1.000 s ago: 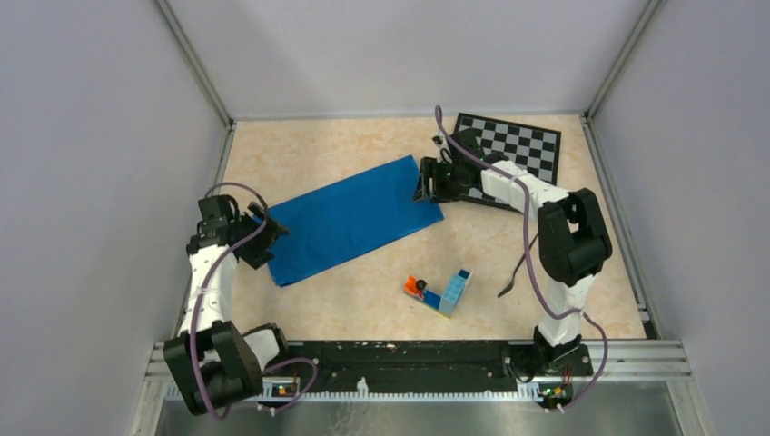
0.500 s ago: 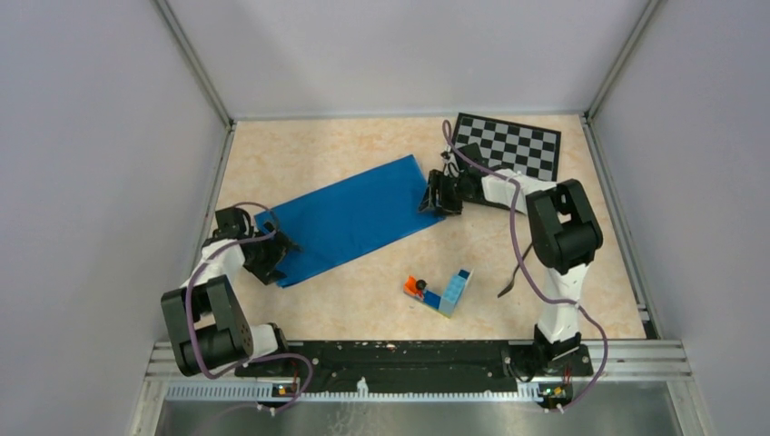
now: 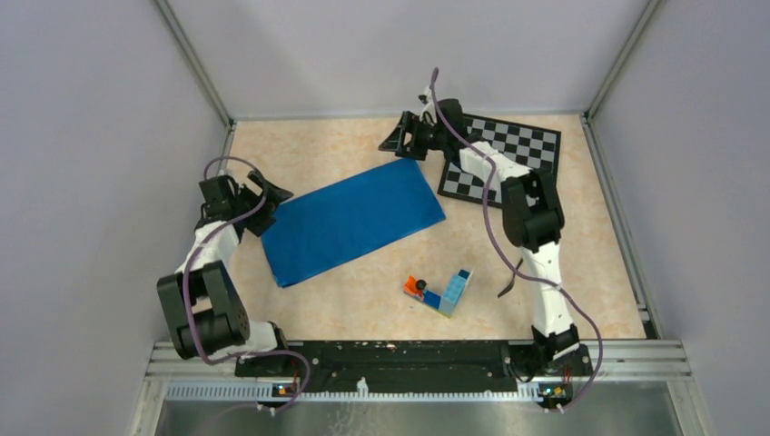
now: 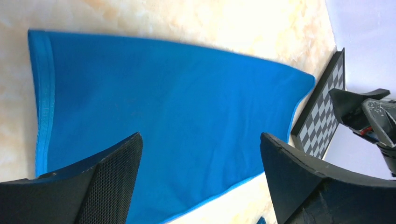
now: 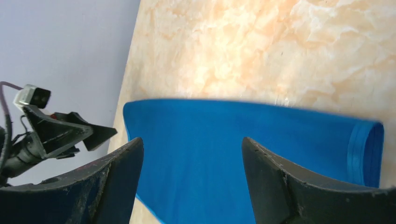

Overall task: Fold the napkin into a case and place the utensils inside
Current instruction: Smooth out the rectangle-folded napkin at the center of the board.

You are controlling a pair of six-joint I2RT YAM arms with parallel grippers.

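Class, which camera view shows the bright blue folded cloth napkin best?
The top external view: nearly the whole bright blue cloth napkin lies flat and in view there. Each wrist view shows only part of it, the rest hidden or out of frame.

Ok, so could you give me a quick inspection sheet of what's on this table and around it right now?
surface: beige marbled tabletop, no spills seen.
job's things: blue napkin lies folded in a long rectangle mid-table; dark fork lies to its right, partly behind the right arm; knife not seen.
clutter: chessboard at the far right; blue brick block with a small orange piece beside it, nearer the front.
jaws: left jaws open by the napkin's left end; right jaws open beyond its far right corner; both hold nothing.
cables: purple cables run along both arms.
surroundings: grey walls; metal rail at the near edge.
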